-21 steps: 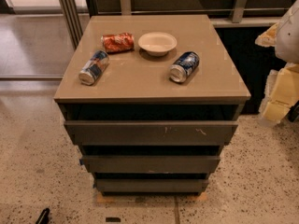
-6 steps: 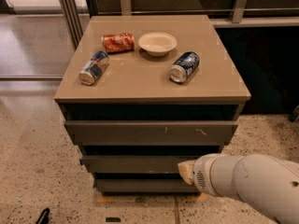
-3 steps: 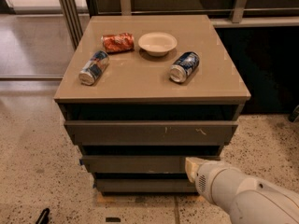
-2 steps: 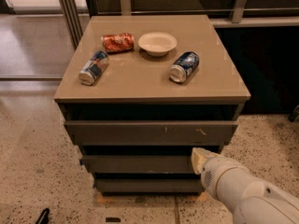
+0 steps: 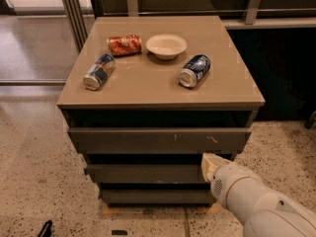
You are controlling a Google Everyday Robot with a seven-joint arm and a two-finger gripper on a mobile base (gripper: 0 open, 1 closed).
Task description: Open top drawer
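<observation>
Grey-brown top drawer (image 5: 148,141) looks closed, directly under the tabletop (image 5: 148,85). Gripper (image 5: 211,166) sits just below the drawer's right end, probably lining up on the handleless front's lower edge; open or closed, cannot tell.

Single camera view, set high in front of the drawer unit and angled down at the counter (image 5: 148,83) top and three drawer fronts, fairly near. Arm shows at lower right; gripper (image 5: 209,163) sits just below the top drawer (image 5: 148,139), near its right end.
</observation>
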